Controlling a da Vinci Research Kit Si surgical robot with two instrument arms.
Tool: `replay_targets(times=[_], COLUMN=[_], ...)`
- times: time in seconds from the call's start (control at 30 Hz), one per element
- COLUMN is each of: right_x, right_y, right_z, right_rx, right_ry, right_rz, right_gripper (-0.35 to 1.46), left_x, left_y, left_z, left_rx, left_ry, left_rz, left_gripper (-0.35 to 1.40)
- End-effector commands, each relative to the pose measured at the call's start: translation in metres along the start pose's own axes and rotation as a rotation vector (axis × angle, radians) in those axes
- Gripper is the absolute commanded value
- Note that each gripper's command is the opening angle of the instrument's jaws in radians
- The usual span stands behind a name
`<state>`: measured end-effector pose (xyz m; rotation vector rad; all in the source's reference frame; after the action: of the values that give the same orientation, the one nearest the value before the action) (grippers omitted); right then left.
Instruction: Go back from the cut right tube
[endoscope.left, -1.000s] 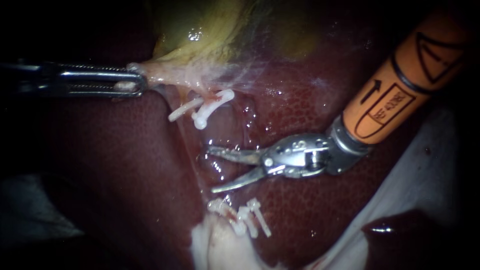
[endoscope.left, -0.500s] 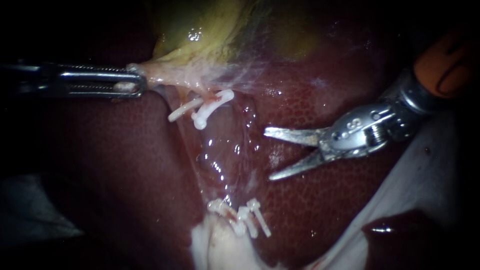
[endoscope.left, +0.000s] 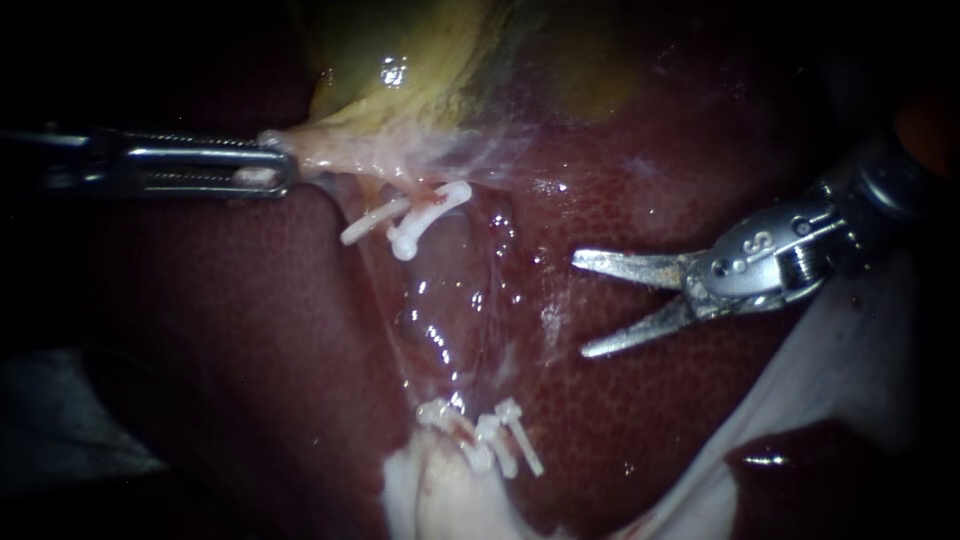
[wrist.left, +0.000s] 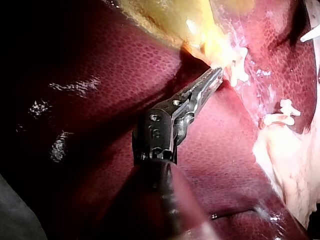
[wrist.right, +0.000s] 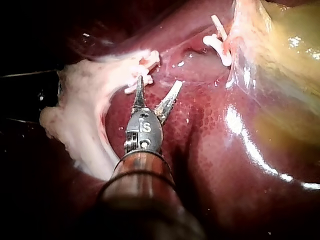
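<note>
the liver (endoscope.left: 250, 330) fills the field, with the gallbladder (endoscope.left: 420, 60) at its top edge. my left instrument (endoscope.left: 270, 168) is clamped on the gallbladder's pale edge. my right instrument (endoscope.left: 580, 305), jaws gaping and empty, hangs well apart from the clips (endoscope.left: 410, 222) on the cut tube (endoscope.left: 430, 197). i cannot tell which tube it is. the retreat looks mostly done, and only clearing the liver is left.

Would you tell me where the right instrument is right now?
Endoscope view: the right instrument is over the liver, right of the upper clips and lower clips.
</note>
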<state>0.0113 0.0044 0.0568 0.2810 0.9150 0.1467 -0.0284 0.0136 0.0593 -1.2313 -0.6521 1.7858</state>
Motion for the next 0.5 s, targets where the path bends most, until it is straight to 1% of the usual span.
replay_targets(times=[0.03, 0.2, 0.3, 0.4, 0.5], right_x=[-0.0001, -0.0001, -0.0002, -0.0003, -0.0003], right_y=[0.0, 0.0, 0.0, 0.0, 0.0], right_z=[0.0, -0.0001, -0.0002, -0.0003, -0.0004], right_rx=[-0.001, 0.0, 0.0, 0.001, 0.001], right_ry=[0.002, 0.002, 0.002, 0.003, 0.003], right_rz=[0.005, 0.011, 0.016, 0.022, 0.027], right_gripper=[1.45, 1.45, 1.45, 1.45, 1.45], left_x=[-0.0003, -0.0015, -0.002, -0.0021, -0.002], left_y=[-0.0001, -0.0008, -0.0009, -0.0008, -0.0008], left_z=[0.0005, 0.0031, 0.0045, 0.0052, 0.0054], left_rx=[0.0, -0.011, -0.021, -0.028, -0.032], left_ry=[-0.001, 0.0, -0.004, -0.006, -0.008], left_rz=[0.008, 0.017, 0.023, 0.027, 0.029], left_gripper=[-0.35, -0.35, -0.35, -0.35, -0.35])
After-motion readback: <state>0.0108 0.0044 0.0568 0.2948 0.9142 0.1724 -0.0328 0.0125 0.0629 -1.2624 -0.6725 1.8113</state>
